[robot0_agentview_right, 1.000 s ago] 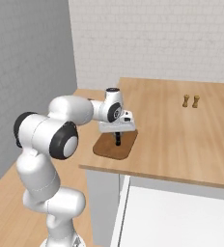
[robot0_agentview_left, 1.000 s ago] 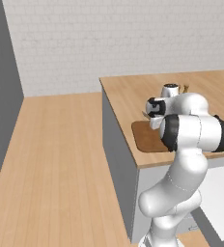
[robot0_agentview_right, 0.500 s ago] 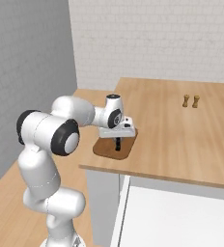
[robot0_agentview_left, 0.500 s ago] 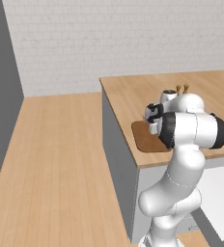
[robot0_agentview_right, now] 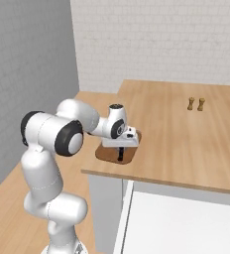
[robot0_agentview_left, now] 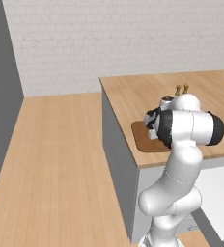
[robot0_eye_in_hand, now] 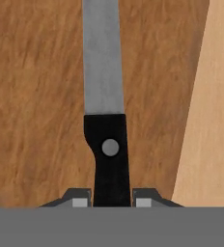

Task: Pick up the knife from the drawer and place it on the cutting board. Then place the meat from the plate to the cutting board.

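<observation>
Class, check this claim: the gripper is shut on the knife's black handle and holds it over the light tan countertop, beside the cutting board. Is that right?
Not quite. The gripper is indeed shut on the black handle of the knife, but the hand view shows the blade over the dark-brown cutting board, not over the tan countertop, which lies off to one side.

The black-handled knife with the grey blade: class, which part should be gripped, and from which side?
Grip the black-handled knife by its handle, from the butt end, as the pincer does: flat, narrow sides fit between the fingers, the blade pointing away over the dark-brown wooden cutting board.
</observation>
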